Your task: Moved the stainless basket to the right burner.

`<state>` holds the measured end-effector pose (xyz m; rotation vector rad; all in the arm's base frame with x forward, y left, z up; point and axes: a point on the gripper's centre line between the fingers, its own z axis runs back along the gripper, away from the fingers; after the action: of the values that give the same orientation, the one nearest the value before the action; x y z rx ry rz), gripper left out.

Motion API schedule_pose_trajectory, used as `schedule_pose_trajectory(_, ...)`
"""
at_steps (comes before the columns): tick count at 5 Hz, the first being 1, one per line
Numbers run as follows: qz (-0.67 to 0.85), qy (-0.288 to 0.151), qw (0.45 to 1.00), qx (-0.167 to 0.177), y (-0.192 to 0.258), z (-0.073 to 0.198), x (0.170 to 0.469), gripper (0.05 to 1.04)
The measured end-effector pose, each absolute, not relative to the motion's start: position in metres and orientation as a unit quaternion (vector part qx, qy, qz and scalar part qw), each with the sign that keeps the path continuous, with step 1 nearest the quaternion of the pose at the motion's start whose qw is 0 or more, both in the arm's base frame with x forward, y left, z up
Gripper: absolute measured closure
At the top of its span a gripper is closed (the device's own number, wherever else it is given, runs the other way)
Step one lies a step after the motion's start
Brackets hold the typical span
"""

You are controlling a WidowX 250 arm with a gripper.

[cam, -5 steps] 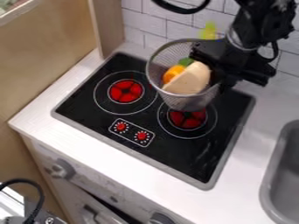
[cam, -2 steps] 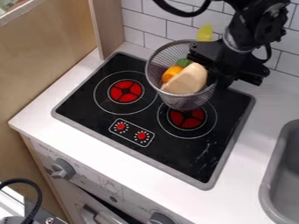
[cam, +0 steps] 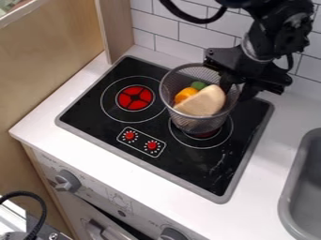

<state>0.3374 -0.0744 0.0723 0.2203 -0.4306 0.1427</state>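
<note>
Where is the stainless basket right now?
In the camera view, the basket is at the gripper, over the right burner, right of the left burner.

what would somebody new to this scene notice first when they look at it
The eye likely goes first to the wire mesh basket over the right burner, with an orange piece, a pale wedge and a bit of green inside. Next comes the bright red left burner on the black stovetop, then the black arm coming in from the top right, its tool at the basket's rim.
</note>
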Motion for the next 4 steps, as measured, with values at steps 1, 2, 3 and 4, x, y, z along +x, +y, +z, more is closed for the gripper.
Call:
schedule_pose_trajectory(1,0.071,-0.206,0.97,0.112,-0.074,0.071,0.335,0.302)
schedule_pose_trajectory(2,0.074,-0.196,0.971,0.112,-0.075,0.07,0.332,0.087)
schedule_pose_trajectory(3,0.08,-0.168,0.976,0.111,-0.076,0.074,0.327,0.083)
schedule_pose_trajectory(4,0.076,-0.153,0.98,0.103,-0.077,0.092,0.321,0.083)
